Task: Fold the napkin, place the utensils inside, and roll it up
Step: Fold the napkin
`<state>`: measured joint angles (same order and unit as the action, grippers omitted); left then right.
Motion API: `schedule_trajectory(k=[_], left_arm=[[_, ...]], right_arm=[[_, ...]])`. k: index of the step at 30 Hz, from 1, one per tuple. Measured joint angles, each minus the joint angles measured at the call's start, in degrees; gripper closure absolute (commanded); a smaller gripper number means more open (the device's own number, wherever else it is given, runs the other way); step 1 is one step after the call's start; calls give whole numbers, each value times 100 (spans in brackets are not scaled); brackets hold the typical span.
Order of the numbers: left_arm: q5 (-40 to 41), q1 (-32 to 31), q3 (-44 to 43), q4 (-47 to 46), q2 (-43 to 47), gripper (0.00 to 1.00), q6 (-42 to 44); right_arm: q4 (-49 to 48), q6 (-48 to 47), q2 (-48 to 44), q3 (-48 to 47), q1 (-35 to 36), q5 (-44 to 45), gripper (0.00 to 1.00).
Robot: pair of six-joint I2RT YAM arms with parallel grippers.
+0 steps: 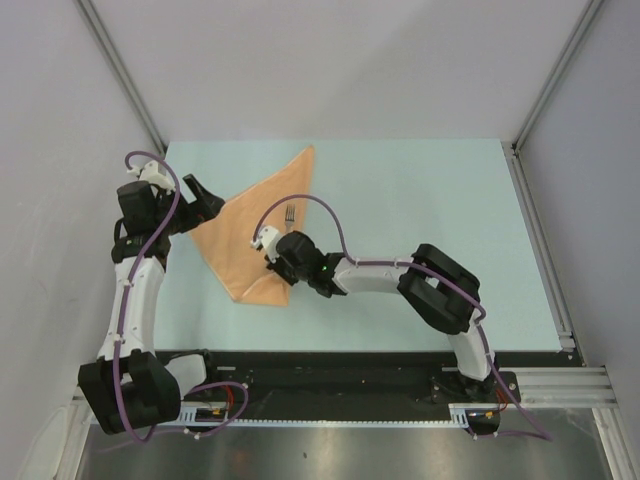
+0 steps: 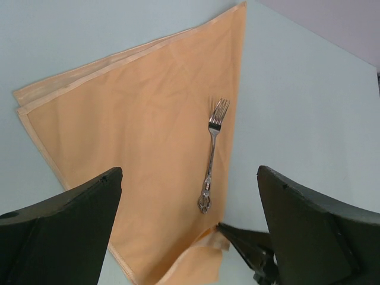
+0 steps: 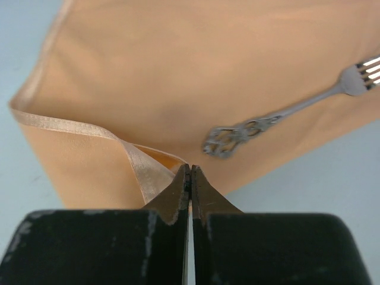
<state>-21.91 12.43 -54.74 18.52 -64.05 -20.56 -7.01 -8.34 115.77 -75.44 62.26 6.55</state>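
While the fork (image 2: 212, 155) lies on the folded napkin (image 2: 136, 130) on the table (image 2: 297, 107), I see my right jaws clenched on the napkin's near hem, left jaws released high above its left edge.

One napkin (image 1: 255, 235), one fork (image 2: 212, 155), one table (image 1: 430, 200), two grippers: left gripper (image 1: 205, 200), right gripper (image 3: 190, 178).

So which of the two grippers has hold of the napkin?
The right gripper: its jaws are pinched shut on the near corner of the napkin, beside the fork handle. The left gripper stands wide open at the cloth's left edge, holding nothing.
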Motion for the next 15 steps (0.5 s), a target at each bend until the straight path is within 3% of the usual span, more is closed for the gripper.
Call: schedule_trajectory(k=[15], left_arm=[[-129,13,0,-9,9,0,-44]], right_arm=[[-74,280,518,-780,-1047,-61,100]])
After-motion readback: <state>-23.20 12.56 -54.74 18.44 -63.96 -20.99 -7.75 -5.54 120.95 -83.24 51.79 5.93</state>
